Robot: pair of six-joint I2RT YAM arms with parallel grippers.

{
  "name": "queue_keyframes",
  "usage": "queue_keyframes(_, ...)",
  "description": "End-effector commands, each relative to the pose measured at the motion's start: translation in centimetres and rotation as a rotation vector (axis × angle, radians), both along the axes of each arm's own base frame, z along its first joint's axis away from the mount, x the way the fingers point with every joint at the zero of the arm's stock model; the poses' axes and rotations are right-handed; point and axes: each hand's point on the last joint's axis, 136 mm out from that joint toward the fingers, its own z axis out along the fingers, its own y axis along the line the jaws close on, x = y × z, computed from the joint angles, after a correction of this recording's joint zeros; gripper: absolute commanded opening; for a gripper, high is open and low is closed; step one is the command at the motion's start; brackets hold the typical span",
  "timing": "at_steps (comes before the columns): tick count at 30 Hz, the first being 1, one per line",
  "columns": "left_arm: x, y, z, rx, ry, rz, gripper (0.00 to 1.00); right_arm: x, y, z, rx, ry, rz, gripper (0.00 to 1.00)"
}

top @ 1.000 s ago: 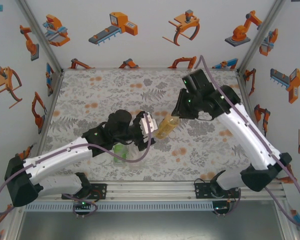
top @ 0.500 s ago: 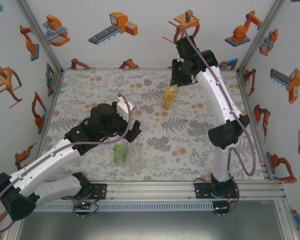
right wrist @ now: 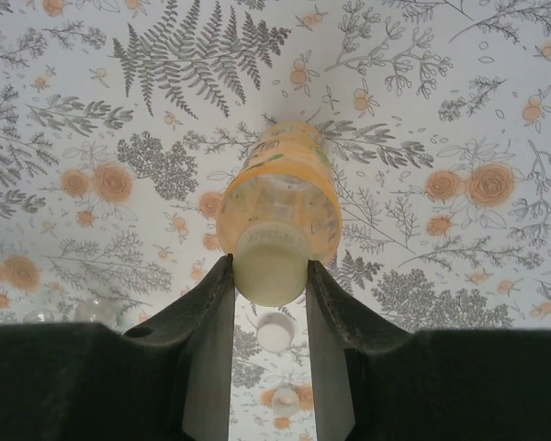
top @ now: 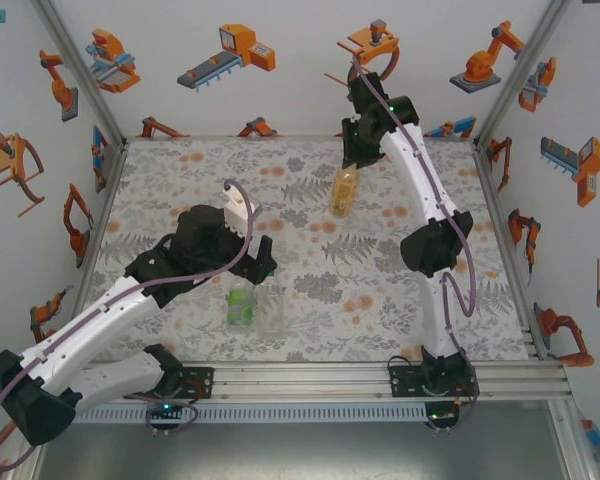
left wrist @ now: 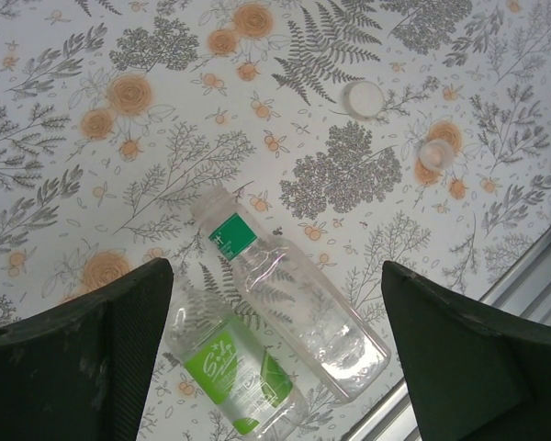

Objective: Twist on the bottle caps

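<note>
Now: right gripper pinches amber bottle by its yellowish top, far side of table. Left gripper gapes wide above clear bottle and green bottle, near edge. Advice: set base flat before letting go; two loose bottle caps wait nearby.

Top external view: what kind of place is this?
Likely a robot lab enclosure: white walls with orange robot pictures, aluminium frame posts, and left arm and right arm bolted to a rail.
</note>
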Motion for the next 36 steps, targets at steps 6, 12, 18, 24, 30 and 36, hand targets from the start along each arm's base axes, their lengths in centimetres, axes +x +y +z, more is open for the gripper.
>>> queue_keyframes(6, 0.0, -0.4, 0.4, -0.040, 0.018, -0.002, 0.86, -0.3, -0.5, -1.1, -0.034, 0.027, 0.010, 0.20)
queue_keyframes(12, 0.0, -0.9, 0.6, -0.057, 0.022, -0.022, 0.86, 0.1, -0.6, 0.2, -0.037, -0.021, 0.012, 0.43)
queue_keyframes(18, 0.2, -1.0, 0.3, -0.042, 0.031, -0.020, 0.81, 0.3, -0.8, 2.3, -0.032, -0.078, 0.014, 0.49)
queue_keyframes(24, 1.1, 0.5, -0.4, 0.032, 0.069, 0.081, 0.77, -0.4, -1.1, 4.7, -0.021, -0.128, 0.022, 0.58)
queue_keyframes(30, 2.1, 2.1, -1.8, 0.113, 0.158, 0.221, 0.77, -2.3, -1.5, 6.9, 0.006, -0.151, 0.048, 0.65)
queue_keyframes(36, 2.0, 2.7, -2.7, 0.058, 0.246, 0.332, 0.70, -4.4, -2.1, 9.1, 0.040, -0.194, 0.068, 0.75)
